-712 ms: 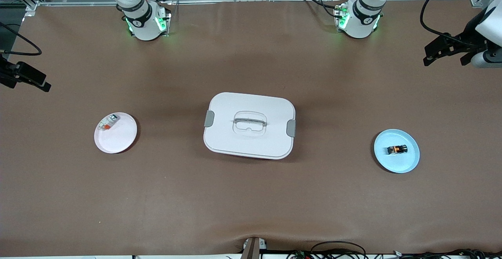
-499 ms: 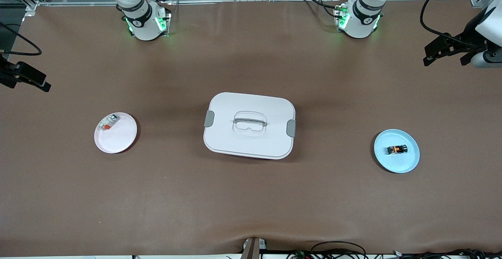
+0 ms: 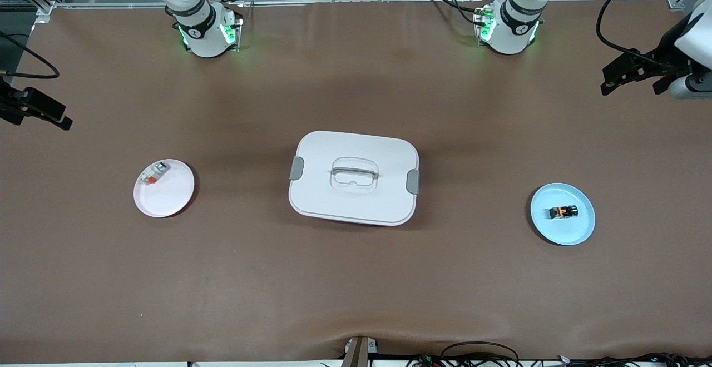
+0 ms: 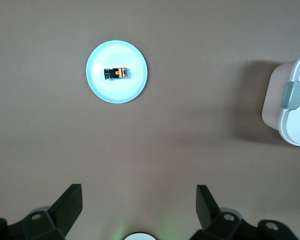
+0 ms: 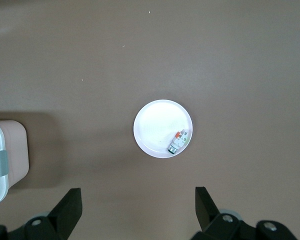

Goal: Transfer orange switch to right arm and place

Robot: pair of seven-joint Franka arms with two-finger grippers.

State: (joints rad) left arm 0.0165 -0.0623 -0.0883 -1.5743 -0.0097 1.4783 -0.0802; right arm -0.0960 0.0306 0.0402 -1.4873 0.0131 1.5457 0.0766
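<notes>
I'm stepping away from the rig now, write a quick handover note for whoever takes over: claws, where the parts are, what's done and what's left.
Left claw: open, empty, up over the table at the left arm's end.
Right claw: open, empty, up over the right arm's end.
Orange switch: lying on the blue plate, toward the left arm's end, untouched.
White plate at the right arm's end holds a whitish-grey block. Closed white box sits mid-table between the plates.
Done: nothing yet.
Left: left claw picks up the switch, hands it to the right claw, right claw places it.
</notes>
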